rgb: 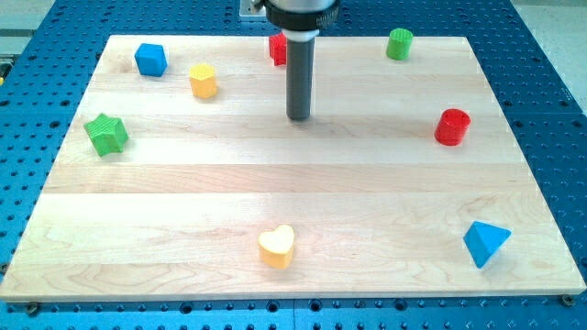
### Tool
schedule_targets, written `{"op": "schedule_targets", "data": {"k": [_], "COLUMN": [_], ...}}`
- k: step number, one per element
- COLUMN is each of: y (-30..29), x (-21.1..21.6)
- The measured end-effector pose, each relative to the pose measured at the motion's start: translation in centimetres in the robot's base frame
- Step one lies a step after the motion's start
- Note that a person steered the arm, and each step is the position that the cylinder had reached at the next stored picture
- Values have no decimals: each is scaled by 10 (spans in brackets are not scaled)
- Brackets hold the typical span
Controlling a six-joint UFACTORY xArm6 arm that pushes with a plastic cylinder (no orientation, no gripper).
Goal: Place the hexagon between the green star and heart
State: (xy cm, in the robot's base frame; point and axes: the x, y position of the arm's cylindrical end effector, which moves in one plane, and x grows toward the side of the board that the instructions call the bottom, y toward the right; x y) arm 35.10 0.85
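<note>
The yellow hexagon [204, 81] sits near the view's top left on the wooden board [293, 174]. The green star [106, 134] lies at the left edge, below and left of the hexagon. The yellow heart [276, 246] lies near the bottom centre. My tip [298, 117] rests on the board at upper centre, well to the right of the hexagon and slightly lower, touching no block.
A blue cube [150, 59] sits at top left. A red block [278, 48] is partly hidden behind the rod at top centre. A green cylinder [399, 43] is at top right, a red cylinder [451, 126] at right, a blue triangle [484, 243] at bottom right.
</note>
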Motion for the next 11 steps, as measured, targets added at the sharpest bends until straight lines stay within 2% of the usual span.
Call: {"op": "schedule_targets", "data": {"k": [1,2,3,5,6,7,8,9,10,11], "y": [-16,-70,-157,-224,-208,-184,-125,-119,-89,-130], "x": [-40,-62,-48,-60,1,-6,17,29,13,94]}}
